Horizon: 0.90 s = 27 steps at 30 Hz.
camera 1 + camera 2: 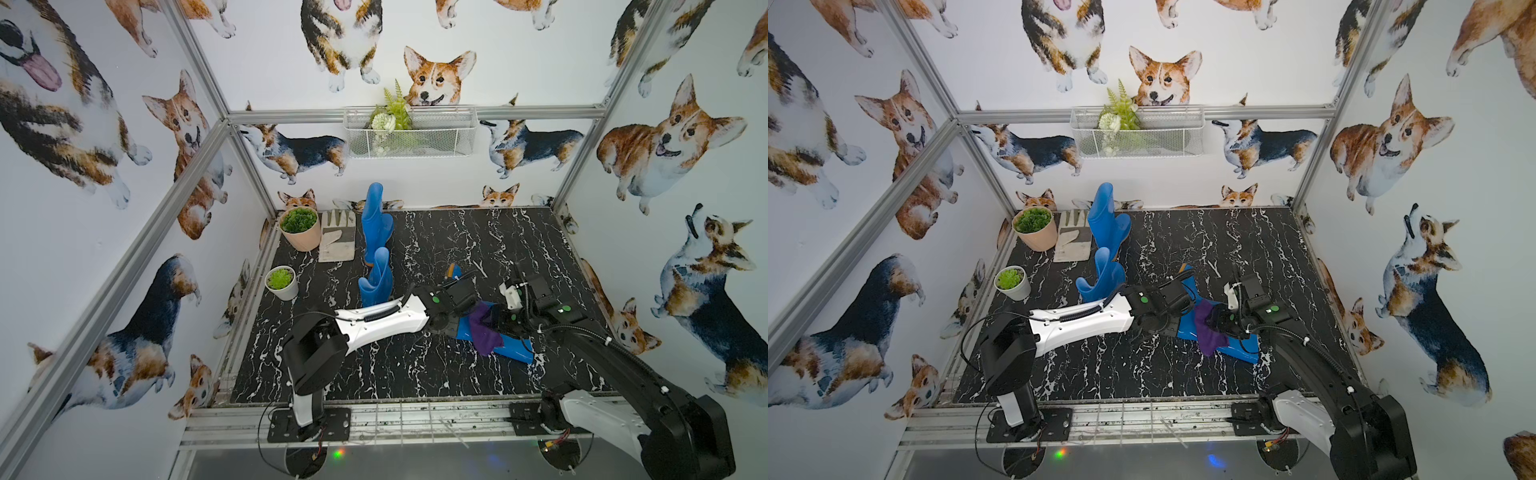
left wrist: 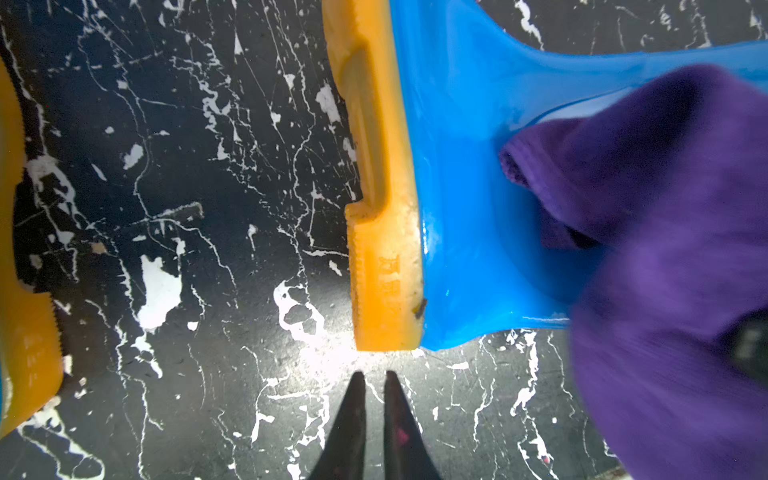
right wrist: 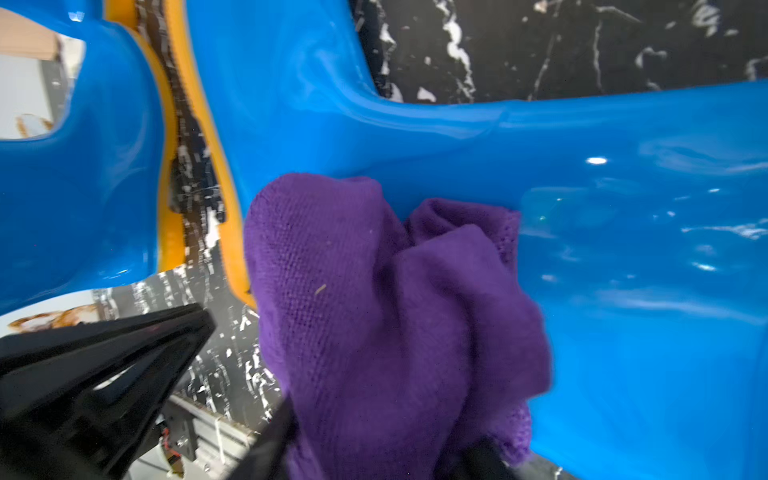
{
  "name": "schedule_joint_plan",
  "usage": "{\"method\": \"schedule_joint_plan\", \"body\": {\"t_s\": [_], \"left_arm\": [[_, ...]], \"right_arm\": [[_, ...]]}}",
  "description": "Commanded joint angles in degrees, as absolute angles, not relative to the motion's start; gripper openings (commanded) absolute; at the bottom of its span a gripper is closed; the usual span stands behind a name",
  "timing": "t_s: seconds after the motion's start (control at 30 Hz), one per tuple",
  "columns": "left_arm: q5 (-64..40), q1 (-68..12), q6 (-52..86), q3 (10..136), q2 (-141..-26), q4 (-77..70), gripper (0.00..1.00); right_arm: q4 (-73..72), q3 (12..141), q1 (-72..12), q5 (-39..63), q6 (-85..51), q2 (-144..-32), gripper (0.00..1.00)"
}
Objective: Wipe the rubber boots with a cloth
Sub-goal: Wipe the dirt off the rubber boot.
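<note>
One blue rubber boot (image 1: 515, 348) (image 1: 1241, 350) lies on its side on the black marble table, its orange sole (image 2: 382, 208) facing my left gripper. The purple cloth (image 1: 484, 332) (image 1: 1208, 332) (image 3: 374, 311) is bunched on its shaft. My right gripper (image 3: 382, 432) (image 1: 498, 322) stands over the boot with its jaws wide apart and the cloth lying between them. My left gripper (image 2: 375, 374) (image 1: 451, 328) points at the table just off the sole's heel, fingers nearly together with nothing between them. Two more boots (image 1: 376, 224) (image 1: 378, 282) stand upright behind, at the left.
A large peach plant pot (image 1: 301, 239), a small white plant pot (image 1: 282, 286) and a beige work glove (image 1: 337, 241) sit at the table's back left. A wire basket (image 1: 440, 139) with greenery hangs on the back wall. Aluminium frame posts edge the table.
</note>
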State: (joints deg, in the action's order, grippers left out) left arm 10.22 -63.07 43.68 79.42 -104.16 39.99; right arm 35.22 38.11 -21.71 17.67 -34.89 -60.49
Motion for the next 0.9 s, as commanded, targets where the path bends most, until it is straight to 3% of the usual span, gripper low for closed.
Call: {"method": "schedule_joint_plan", "body": {"t_s": [0.0, 0.2, 0.33, 0.5, 0.63, 0.73, 0.87], "left_arm": [[10.99, -62.94, 43.16, 80.06, -103.62, 40.77, 0.15], [10.51, -62.51, 41.77, 81.19, -103.88, 40.62, 0.18], [9.78, -61.75, 40.65, 82.32, -105.12, 39.84, 0.26], [6.77, -59.33, 39.51, 83.15, -108.10, 36.55, 0.43], [2.27, -58.39, 38.89, 83.00, -110.73, 32.12, 0.47], [0.69, -58.36, 39.02, 83.42, -112.53, 31.15, 0.47], [-0.52, -58.41, 40.54, 81.07, -111.41, 29.83, 0.37]], "right_arm": [[34.48, 38.94, -21.86, 11.37, -34.09, -64.11, 1.00], [35.85, 41.73, -25.10, 3.91, -33.03, -74.90, 1.00], [33.30, 42.61, -27.86, 4.19, -33.74, -80.35, 1.00], [31.54, 43.20, -29.24, 5.65, -34.28, -83.95, 0.75], [30.73, 42.25, -29.12, 7.15, -34.09, -82.92, 0.26], [28.86, 40.46, -27.89, 10.02, -34.97, -80.97, 0.04], [26.10, 38.24, -25.08, 14.13, -37.64, -77.03, 0.00]]}}
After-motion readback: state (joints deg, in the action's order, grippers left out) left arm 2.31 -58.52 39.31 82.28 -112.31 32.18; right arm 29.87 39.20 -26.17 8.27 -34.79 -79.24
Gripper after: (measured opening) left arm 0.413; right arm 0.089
